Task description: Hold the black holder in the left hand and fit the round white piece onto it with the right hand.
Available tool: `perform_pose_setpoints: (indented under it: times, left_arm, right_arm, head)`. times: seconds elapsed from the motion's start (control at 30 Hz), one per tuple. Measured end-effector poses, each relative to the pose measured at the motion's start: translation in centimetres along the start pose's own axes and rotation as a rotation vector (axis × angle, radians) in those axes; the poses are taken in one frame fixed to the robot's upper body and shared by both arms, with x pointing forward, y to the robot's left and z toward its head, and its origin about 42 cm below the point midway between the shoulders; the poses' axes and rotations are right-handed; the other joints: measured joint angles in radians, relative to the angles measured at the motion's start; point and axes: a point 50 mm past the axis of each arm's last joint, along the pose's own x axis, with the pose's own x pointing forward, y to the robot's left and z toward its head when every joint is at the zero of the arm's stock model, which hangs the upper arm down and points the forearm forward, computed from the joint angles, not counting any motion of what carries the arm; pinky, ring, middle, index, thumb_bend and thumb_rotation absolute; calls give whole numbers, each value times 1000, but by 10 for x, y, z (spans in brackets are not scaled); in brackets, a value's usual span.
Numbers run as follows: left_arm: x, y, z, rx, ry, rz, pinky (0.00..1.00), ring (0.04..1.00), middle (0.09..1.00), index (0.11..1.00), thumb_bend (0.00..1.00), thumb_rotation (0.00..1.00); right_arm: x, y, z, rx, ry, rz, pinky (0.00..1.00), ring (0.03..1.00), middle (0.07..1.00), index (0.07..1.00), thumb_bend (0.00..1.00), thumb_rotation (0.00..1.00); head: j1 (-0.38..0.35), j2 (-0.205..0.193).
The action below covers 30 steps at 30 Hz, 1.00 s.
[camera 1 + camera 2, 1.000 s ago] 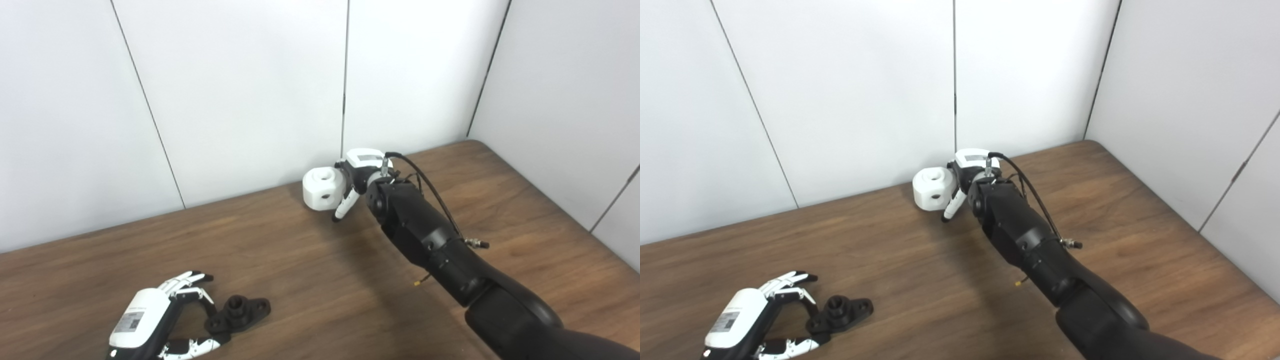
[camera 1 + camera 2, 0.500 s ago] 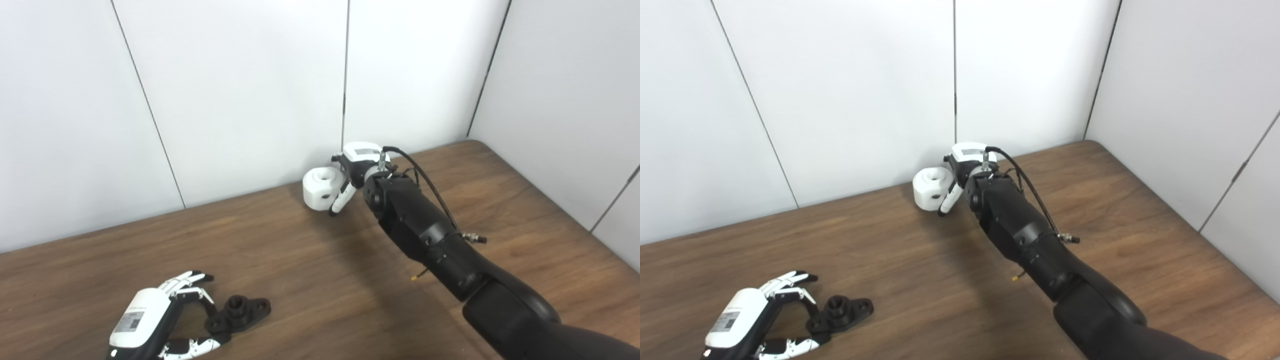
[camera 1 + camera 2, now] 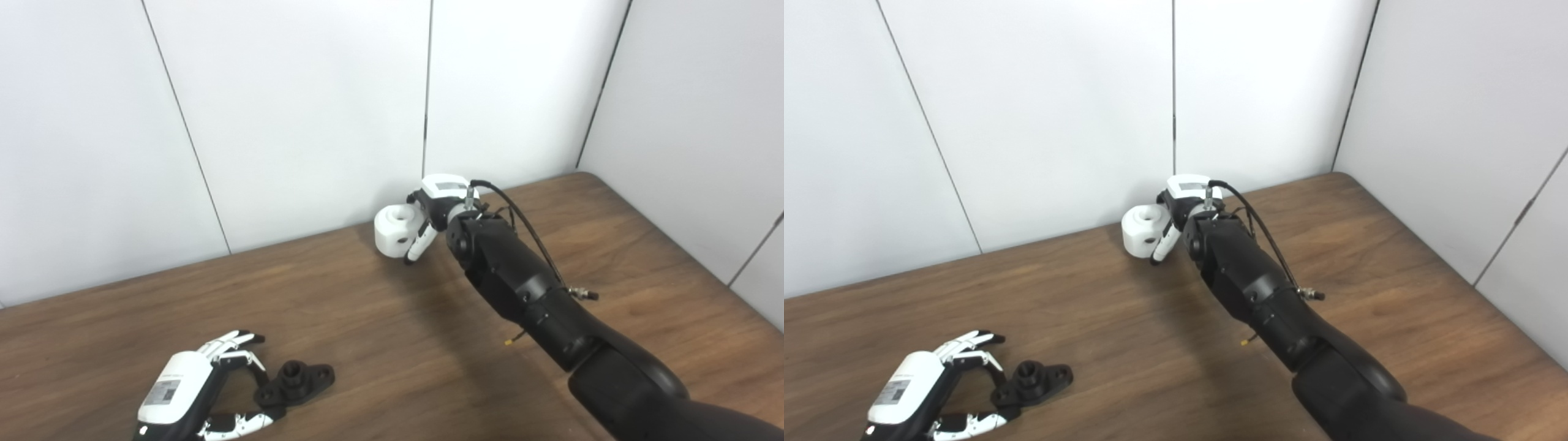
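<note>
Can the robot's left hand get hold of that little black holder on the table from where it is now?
Probably yes. The left hand is open right beside the black holder, fingers and thumb spread towards it, with nothing between them.

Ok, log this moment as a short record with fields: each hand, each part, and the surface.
left hand: open, fingers around one end of the black holder, not lifted
black holder: flat on the table, near left
right hand: at the round white piece, grip unclear
round white piece: far side, by the wall
table: brown wood
</note>
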Motion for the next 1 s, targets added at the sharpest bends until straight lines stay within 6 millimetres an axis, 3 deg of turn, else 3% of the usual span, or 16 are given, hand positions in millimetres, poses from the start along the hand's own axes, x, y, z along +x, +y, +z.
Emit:
perform_pose_setpoints:
  times: [0.3, 0.5, 0.57, 0.6, 0.67, 1.0]
  left_arm:
    - [-1, 0, 0, -1, 2, 1, 845, 886, 831, 486, 522, 49]
    - [-2, -1, 1, -3, 5, 1, 846, 884, 833, 486, 522, 49]
    - [-2, -1, 0, -3, 6, 1, 846, 881, 832, 486, 522, 49]
    - [-2, -1, 0, -3, 6, 1, 844, 882, 835, 486, 522, 49]
    - [-2, -1, 1, -3, 8, 1, 842, 883, 835, 486, 522, 49]
    - [-6, -2, 0, -7, 22, 4, 848, 887, 836, 485, 522, 49]
  right_arm:
    - [1, 9, 1, 14, 1, 15, 651, 814, 861, 766, 911, 267]
    - [5, 23, 2, 29, 1, -32, 618, 754, 785, 683, 871, 190]
    - [7, 25, 3, 39, -16, -68, 617, 730, 745, 629, 839, 159]
    - [7, 26, 3, 47, -23, -82, 617, 712, 713, 561, 685, 149]
    - [9, 30, 3, 67, -37, -115, 634, 691, 664, 493, 541, 137]
    - [13, 47, 2, 130, -56, -225, 636, 666, 636, 483, 523, 134]
  head:
    - [11, 5]
    - [23, 2]
    - [26, 2]
    - [26, 3]
    - [34, 5]
    - [35, 5]
